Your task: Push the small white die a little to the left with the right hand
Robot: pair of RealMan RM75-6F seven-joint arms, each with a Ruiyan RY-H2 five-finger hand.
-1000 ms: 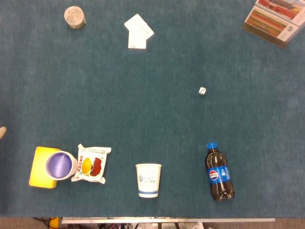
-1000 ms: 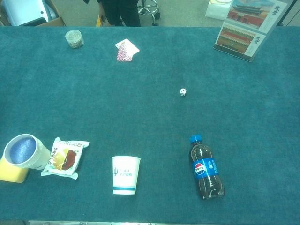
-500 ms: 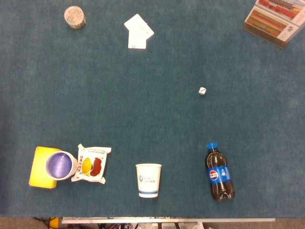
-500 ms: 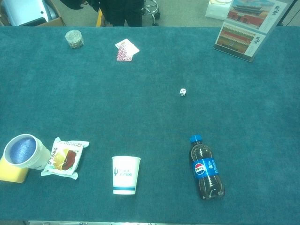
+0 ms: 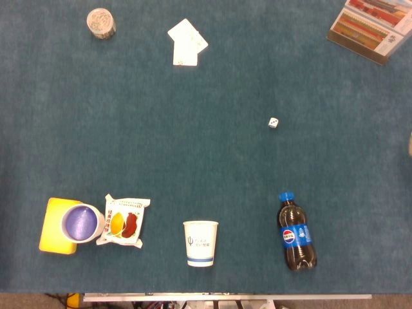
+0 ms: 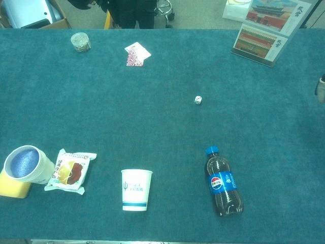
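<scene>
The small white die [image 6: 198, 100] sits alone on the teal table [image 6: 101, 112], right of centre, at about twelve o'clock from the cola bottle [image 6: 223, 181]. A sliver of the right hand [image 6: 321, 87] shows at the right edge, at three o'clock from the die and well apart. Whether its fingers are apart or together cannot be told; the left hand is out of sight.

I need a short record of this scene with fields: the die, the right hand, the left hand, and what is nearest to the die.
die: small white die lying alone on the green table, untouched
right hand: only a sliver at the right edge, far from the die; fingers not readable
left hand: not in view
nearest object: cola bottle, lying nearer the robot than the die
push: not yet begun
</scene>
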